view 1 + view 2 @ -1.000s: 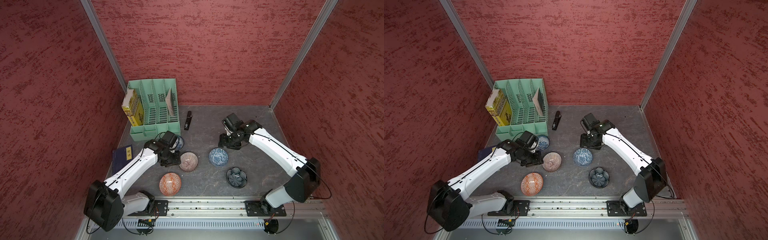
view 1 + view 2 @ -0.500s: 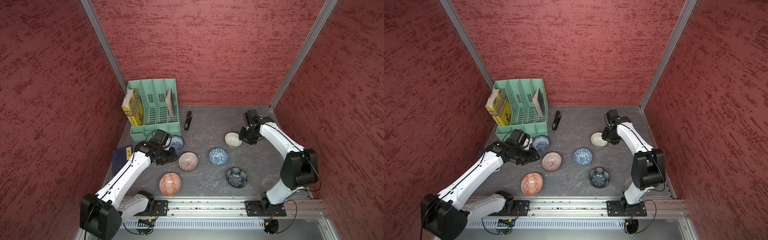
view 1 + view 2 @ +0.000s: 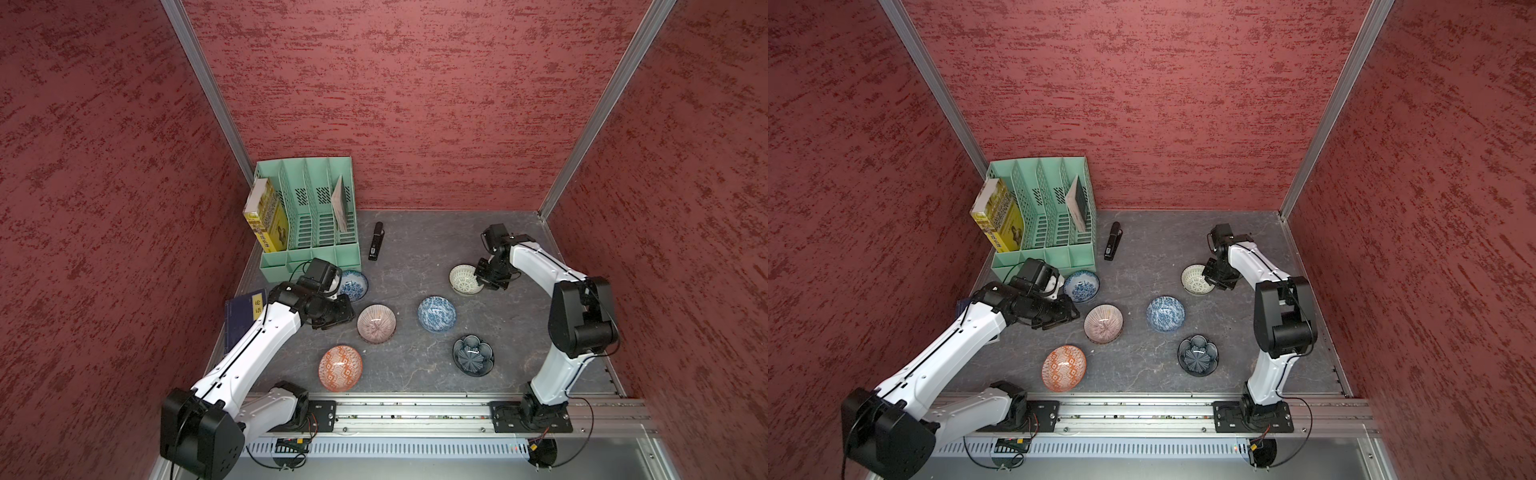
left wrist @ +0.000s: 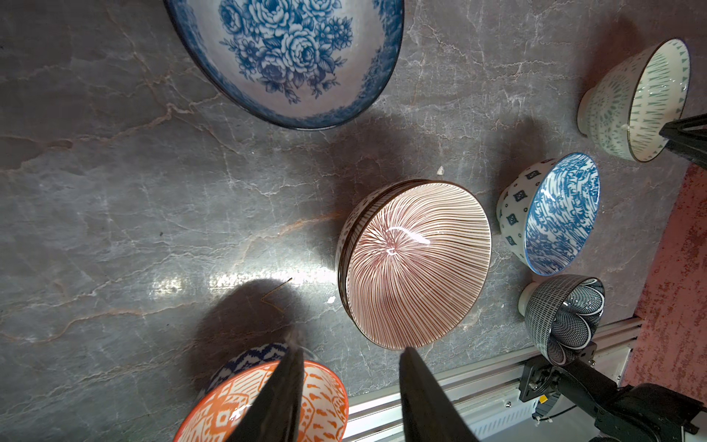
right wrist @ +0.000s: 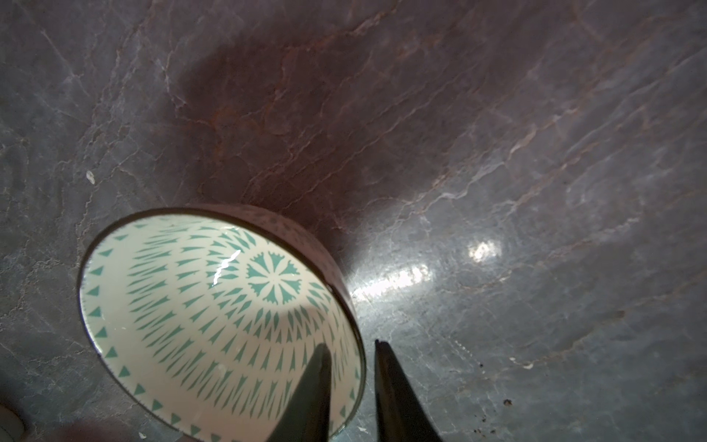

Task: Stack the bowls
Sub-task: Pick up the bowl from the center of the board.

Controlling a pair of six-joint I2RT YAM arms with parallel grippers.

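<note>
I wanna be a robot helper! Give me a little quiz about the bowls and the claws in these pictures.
1. Pick one: which bowl does the right claw straddle? A) orange bowl B) cream bowl with green marks C) dark-blue flower bowl
2. True or false: the left claw is gripping a bowl.
3. In a few words: which bowl sits nearest the green file rack?
Key: 1 B, one finger is inside its rim and one is outside. 2 False, it is open and empty. 3 The blue rose bowl.
</note>
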